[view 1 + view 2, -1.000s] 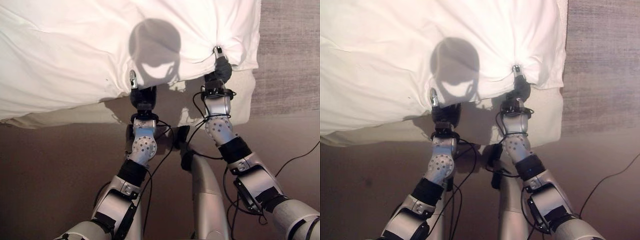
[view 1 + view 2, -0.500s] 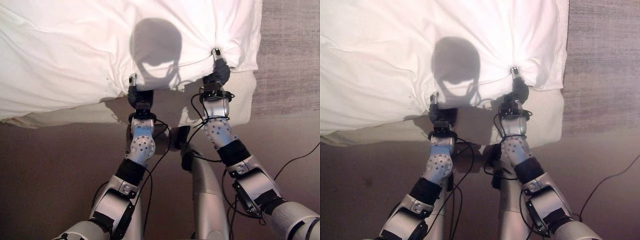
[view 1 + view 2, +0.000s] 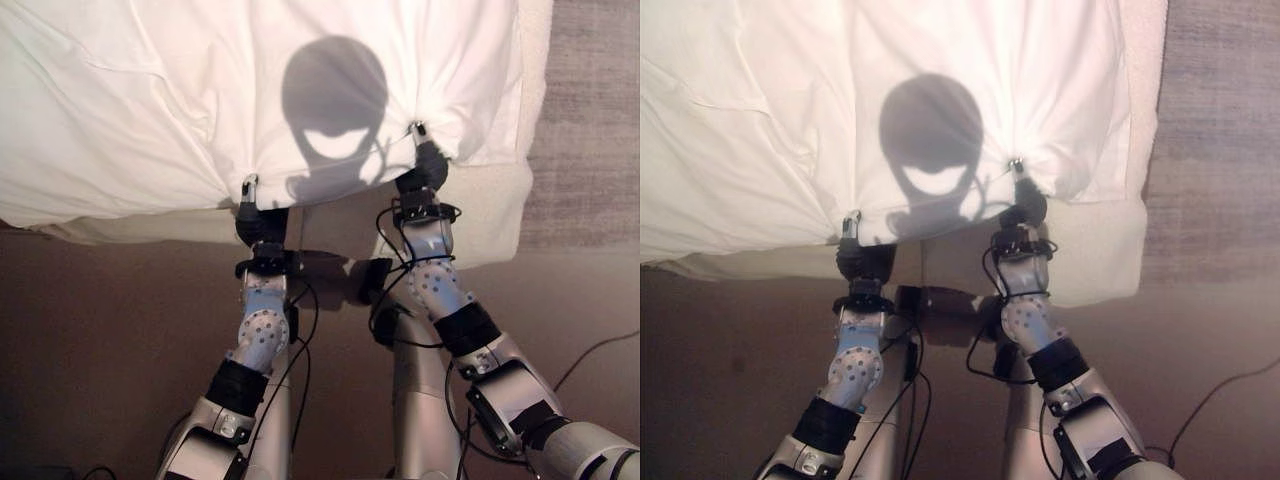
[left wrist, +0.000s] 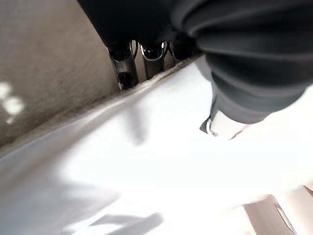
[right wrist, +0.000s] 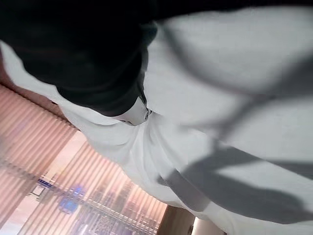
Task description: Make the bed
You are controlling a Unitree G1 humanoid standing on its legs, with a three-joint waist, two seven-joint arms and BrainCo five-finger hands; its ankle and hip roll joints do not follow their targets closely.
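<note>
At both hands, the near hem of the white sheet (image 3: pixel 150 110) is pinched: left hand (image 3: pixel 258 216) and right hand (image 3: pixel 424 170) each curl fingers and thumb onto the cloth, with creases fanning away from both grips. Left wrist view shows the fingers (image 4: pixel 122 61) under the hem and the thumb on top. The sheet runs away from the hands over the mattress (image 3: pixel 500 215), whose bare corner shows just beside the right hand.

To do it well, I'd keep both grips level and pull evenly so the hem lands straight; the right grip sits further in, so skew is likely. Beyond the right hand: carpet (image 3: pixel 590 110). Nothing blocks the pull.
</note>
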